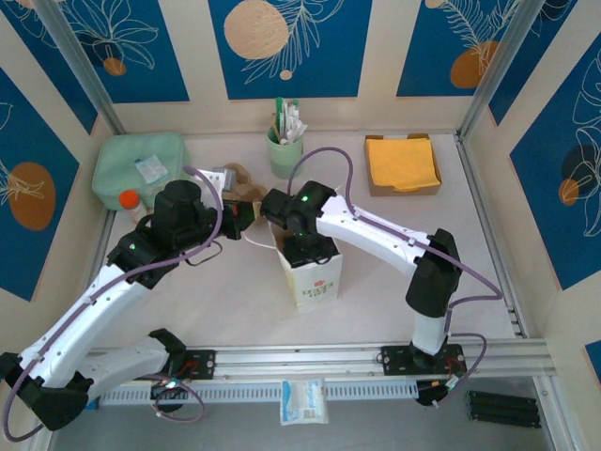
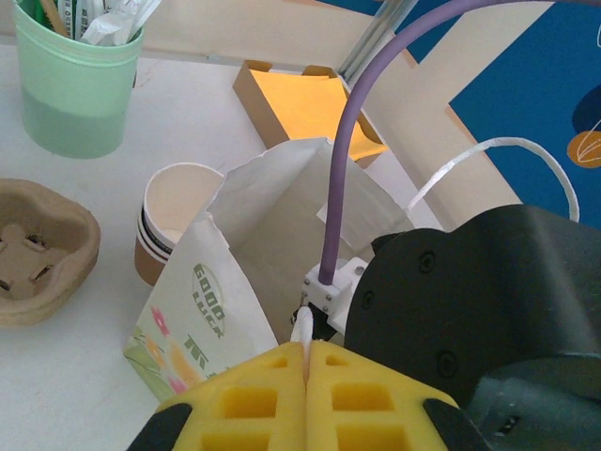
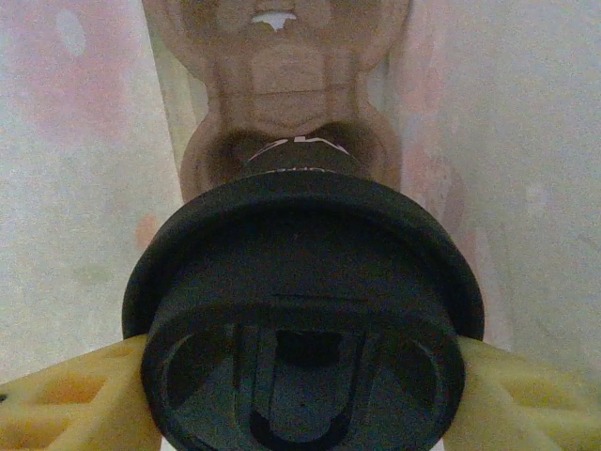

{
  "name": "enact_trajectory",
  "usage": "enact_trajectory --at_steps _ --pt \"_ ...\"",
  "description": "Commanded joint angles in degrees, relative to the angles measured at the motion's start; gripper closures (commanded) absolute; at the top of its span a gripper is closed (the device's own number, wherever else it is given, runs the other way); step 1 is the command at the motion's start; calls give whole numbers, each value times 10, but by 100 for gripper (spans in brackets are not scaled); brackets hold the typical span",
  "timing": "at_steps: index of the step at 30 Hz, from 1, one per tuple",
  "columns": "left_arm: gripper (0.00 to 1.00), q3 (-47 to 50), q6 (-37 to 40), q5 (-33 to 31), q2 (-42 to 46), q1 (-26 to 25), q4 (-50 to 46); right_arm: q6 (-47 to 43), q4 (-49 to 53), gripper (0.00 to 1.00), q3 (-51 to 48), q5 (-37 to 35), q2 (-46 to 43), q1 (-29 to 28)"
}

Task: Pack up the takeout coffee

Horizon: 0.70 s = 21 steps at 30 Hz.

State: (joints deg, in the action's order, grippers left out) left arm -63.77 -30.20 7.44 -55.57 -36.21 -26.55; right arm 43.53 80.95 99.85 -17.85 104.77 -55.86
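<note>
The right hand (image 3: 300, 399) is clamped on the takeout coffee (image 3: 305, 282), held between its fingers (image 3: 66, 399).

Item: takeout coffee (image 3: 305, 319), a cup capped with a round black plastic lid.
Lid: seated on the cup, matte black, with a raised outer rim, a sunken centre with moulded ridges, and a curved slot near the edge closest to the palm.
Cup body: hidden beneath the lid, so its colour cannot be told.
Pose: the lid's top faces back toward the palm of the right hand (image 3: 300, 399).
Place: centred between that hand's two yellow fingers (image 3: 66, 399), one finger pressed against each side of the lid.
</note>
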Motion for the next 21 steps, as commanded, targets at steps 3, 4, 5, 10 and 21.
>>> enact_trajectory --at_steps 3,4,5,10,21 --pt "100 8 -6 -1 3 4 9 18 -14 35 -17 10 -19 -1" --pt "100 8 -7 -1 4 5 8 19 -15 35 -20 11 -19 -1" --pt "100 8 -7 -1 5 4 8 19 -17 35 -23 11 -20 0" --pt "100 9 -7 -1 6 4 8 19 -21 35 -29 13 -21 0" --pt "100 10 -7 -1 4 5 10 18 -23 35 -33 14 -21 3"
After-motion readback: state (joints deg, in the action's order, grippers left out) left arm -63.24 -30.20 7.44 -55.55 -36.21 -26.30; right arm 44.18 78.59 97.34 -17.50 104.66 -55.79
